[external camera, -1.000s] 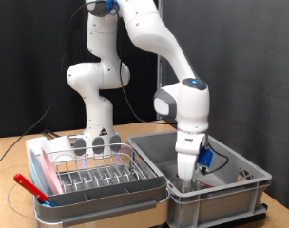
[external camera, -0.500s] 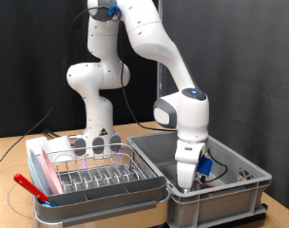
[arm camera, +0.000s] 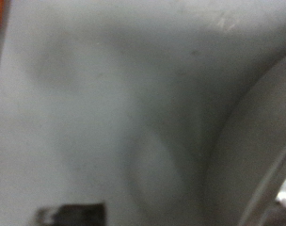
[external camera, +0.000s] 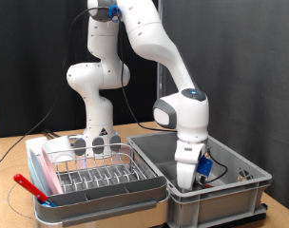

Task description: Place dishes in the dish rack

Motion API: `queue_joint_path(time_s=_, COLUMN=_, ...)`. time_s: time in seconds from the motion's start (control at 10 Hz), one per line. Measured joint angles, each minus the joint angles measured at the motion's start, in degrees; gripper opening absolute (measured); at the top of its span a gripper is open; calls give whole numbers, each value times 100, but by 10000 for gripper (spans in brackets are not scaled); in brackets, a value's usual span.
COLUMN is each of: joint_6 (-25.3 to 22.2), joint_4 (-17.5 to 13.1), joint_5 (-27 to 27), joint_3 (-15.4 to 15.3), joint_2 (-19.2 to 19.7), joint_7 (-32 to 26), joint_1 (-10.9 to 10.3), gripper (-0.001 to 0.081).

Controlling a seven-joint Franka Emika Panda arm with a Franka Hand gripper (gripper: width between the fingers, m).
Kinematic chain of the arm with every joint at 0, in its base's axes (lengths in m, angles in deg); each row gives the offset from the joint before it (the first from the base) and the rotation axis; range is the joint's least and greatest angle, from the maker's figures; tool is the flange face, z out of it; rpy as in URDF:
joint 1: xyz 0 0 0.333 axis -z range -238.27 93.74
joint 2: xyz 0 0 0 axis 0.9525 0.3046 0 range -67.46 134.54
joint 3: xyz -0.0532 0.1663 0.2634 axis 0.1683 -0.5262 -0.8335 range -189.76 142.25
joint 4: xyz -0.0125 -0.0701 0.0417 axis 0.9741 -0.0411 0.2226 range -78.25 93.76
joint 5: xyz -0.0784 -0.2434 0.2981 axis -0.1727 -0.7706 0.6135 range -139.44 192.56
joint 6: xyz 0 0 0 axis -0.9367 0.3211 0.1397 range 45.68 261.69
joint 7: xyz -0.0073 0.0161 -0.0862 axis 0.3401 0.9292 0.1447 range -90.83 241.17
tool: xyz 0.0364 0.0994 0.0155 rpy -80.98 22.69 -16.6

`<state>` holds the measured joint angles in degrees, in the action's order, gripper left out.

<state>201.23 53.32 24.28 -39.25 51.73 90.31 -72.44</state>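
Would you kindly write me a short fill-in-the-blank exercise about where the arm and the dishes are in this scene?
1. The hand is lowered inside the grey plastic ____, on the exterior view's right.
2. The pink plate stands on edge in the ____.
3. The thin red utensil lies at the rack's end on the exterior view's ____.
4. The grey utensil cups sit at the rack's ____ edge, nearest the exterior camera.

Missing words: tub; dish rack; left; front
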Motion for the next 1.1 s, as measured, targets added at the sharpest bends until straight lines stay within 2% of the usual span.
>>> queue_joint_path(time_s=0.1, joint_6=1, joint_4=-2, joint_5=12, joint_3=1, joint_2=0, joint_7=5, joint_1=3, gripper=283)
queue_joint_path(time_s=0.2, joint_6=2, joint_4=-8, joint_5=59, joint_3=-10, joint_2=-1, joint_7=3, joint_1=19, gripper=149)
queue_joint_path(time_s=0.3, joint_6=5, joint_4=-19, joint_5=152, joint_3=-32, joint_2=-9, joint_7=-21, joint_1=44, gripper=149)
queue_joint_path(time_s=0.4, joint_6=6, joint_4=-23, joint_5=305, joint_3=-73, joint_2=-44, joint_7=-90, joint_1=78, gripper=37)
queue_joint_path(time_s=0.5, joint_6=6, joint_4=-26, joint_5=513, joint_3=-154, joint_2=-110, joint_7=-235, joint_1=148, gripper=9)
queue_joint_path(time_s=0.7, joint_6=-96, joint_4=-20, joint_5=949, joint_3=-313, joint_2=-368, joint_7=-625, joint_1=303, gripper=9)
queue_joint_path(time_s=0.9, joint_6=-352, joint_4=-15, joint_5=1582, joint_3=-501, joint_2=-776, joint_7=-1281, joint_1=501, gripper=9)
queue_joint_path(time_s=1.1, joint_6=-613, joint_4=-7, joint_5=2040, joint_3=-550, joint_2=-1176, joint_7=-1754, joint_1=577, gripper=9)
